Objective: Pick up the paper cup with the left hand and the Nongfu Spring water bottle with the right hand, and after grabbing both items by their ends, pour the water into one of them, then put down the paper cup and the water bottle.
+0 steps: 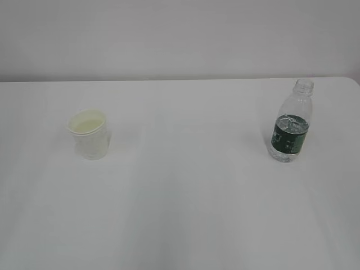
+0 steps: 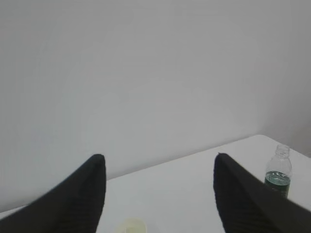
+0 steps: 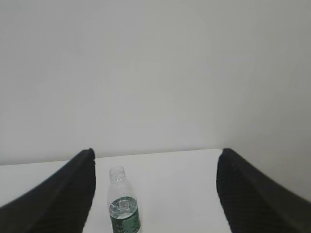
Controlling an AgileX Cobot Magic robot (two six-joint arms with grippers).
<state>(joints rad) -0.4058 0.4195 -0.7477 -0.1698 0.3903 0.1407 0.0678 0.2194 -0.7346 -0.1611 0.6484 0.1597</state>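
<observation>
Nothing grabbed yet, both pincers spread wide. Cup sits just below and ahead of the left pincer; bottle ahead between the right pincer fingers. Next: drop in and close.

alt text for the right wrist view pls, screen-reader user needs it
An uncapped Nongfu Spring water bottle with a dark green label stands upright on a white table, between the two black fingers of the open right gripper, untouched. A plain pale wall fills the upper frame.

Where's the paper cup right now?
Exterior view: paper cup stands upright on the table's left side, far from the water bottle at right.
</observation>
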